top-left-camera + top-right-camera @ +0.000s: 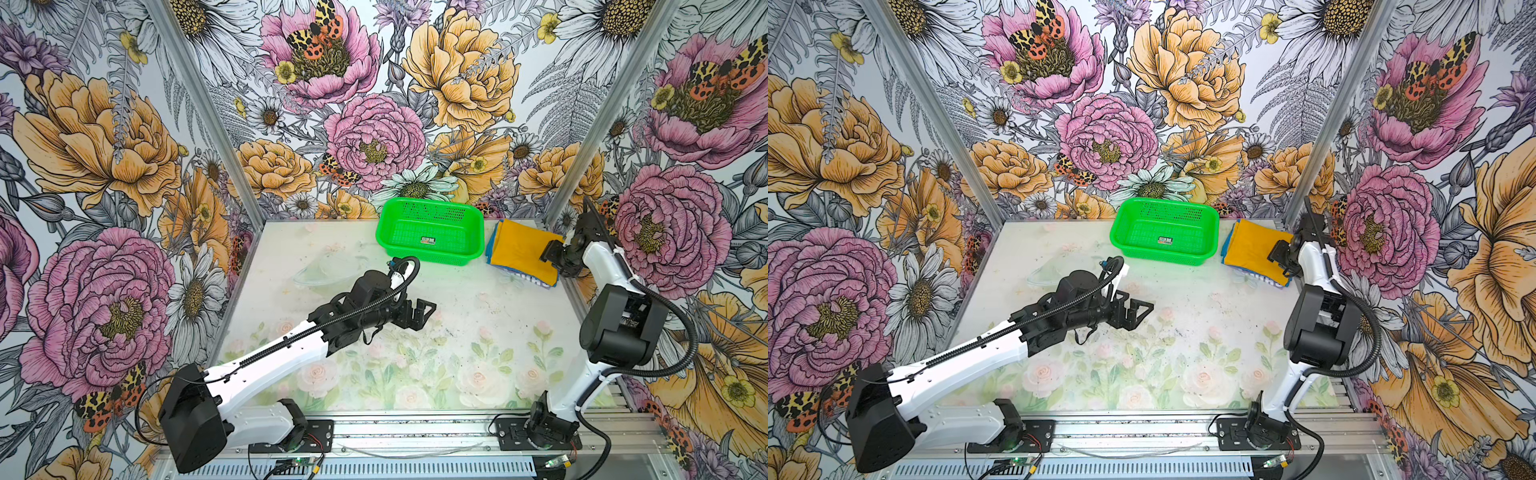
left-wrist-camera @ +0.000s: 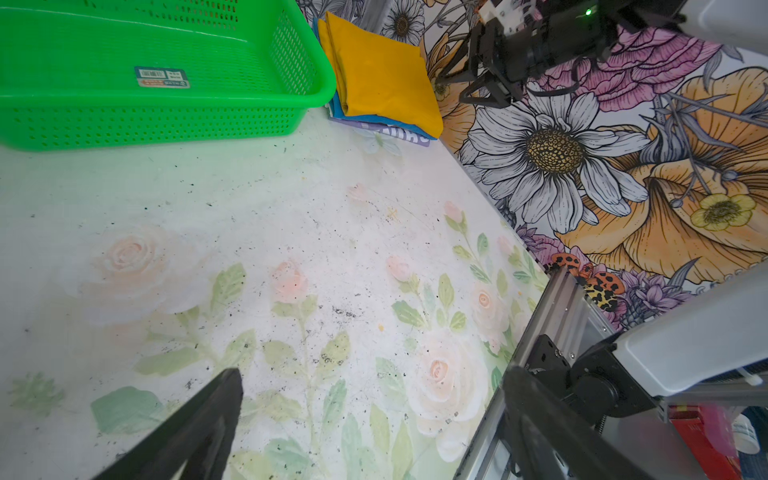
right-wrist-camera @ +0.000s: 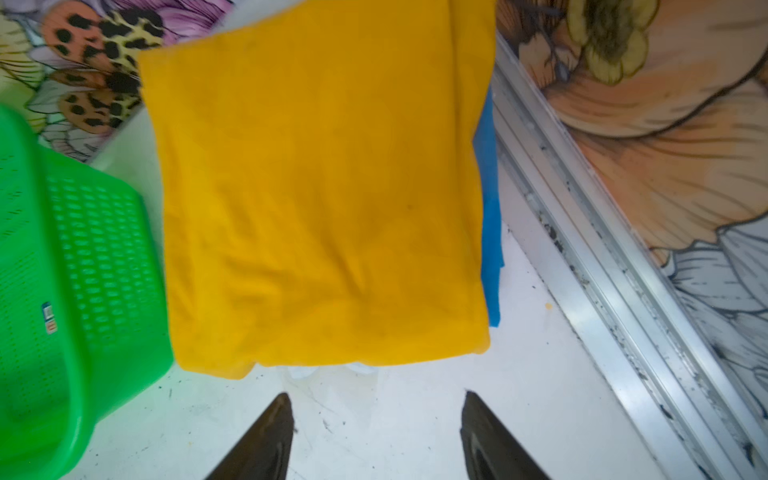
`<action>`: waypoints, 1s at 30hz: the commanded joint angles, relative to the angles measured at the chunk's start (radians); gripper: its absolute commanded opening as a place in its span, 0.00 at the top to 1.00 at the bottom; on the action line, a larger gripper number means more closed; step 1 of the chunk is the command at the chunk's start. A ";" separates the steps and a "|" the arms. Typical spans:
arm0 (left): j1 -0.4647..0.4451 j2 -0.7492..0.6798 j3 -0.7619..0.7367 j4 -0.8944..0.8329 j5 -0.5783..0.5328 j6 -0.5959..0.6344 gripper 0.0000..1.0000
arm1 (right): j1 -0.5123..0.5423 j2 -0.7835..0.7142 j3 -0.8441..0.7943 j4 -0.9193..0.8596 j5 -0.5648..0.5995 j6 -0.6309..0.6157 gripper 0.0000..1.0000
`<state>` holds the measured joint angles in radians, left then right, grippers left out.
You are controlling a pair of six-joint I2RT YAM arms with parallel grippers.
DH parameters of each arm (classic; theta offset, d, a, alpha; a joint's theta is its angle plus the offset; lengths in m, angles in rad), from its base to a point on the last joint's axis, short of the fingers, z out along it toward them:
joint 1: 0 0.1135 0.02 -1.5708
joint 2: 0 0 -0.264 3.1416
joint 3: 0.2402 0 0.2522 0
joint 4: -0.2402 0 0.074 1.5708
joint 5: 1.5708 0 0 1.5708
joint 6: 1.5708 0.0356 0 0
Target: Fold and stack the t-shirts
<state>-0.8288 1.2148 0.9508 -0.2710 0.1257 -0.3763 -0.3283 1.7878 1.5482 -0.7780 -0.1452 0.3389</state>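
Mustard-yellow t-shirt (image 1: 521, 249) lies folded on top of a small stack at 2 o'clock on the worktop (image 1: 457, 353), close against the right-hand wall rail. Top face flat, a few light creases.

Blue t-shirt (image 3: 490, 208) sits directly under it and shows only as a narrow strip along one side edge. In the left wrist view a lilac cloth with white lettering (image 2: 401, 136) is lowest in the stack, resting on the worktop. Edges of the three layers roughly line up.

Green basket (image 1: 432, 253) stands upright at 1 o'clock, just beside the stack on its 9 o'clock side. Small label on its floor. Cannot tell whether basket and stack touch.

Right fingers (image 3: 274, 428): spread apart, nothing between them. Tips sit just short of the yellow shirt's nearest edge, bare worktop below. In both top views they sit at the stack's 3 o'clock edge.

Left fingers (image 2: 216, 399): spread wide, nothing held. In both top views they hang over the middle of the worktop, pointing toward 3 o'clock, well apart from stack and basket.
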 commanded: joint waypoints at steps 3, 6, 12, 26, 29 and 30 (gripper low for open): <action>0.064 -0.054 0.036 -0.079 -0.055 0.071 0.01 | 0.120 -0.138 -0.005 -0.028 0.088 -0.097 0.31; 0.143 -0.073 0.055 -0.138 -0.144 0.072 0.01 | 0.202 -0.168 -0.040 -0.011 0.170 -0.139 0.29; 0.372 -0.092 0.021 -0.147 -0.411 0.101 0.01 | 0.291 -0.207 -0.140 0.064 0.227 -0.157 0.01; 0.740 -0.032 -0.283 0.350 -0.629 0.222 0.01 | 0.407 -0.410 -0.571 0.498 0.289 -0.206 0.00; 0.741 0.002 -0.359 0.467 -0.691 0.277 0.01 | 0.412 -0.434 -0.646 0.559 0.285 -0.183 0.01; 0.740 0.013 -0.377 0.483 -0.708 0.295 0.01 | 0.415 -0.442 -0.678 0.585 0.286 -0.179 0.01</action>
<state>-0.0875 1.2049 0.6132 0.0261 -0.4976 -0.1669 0.0803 1.3834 0.9176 -0.3237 0.1211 0.1413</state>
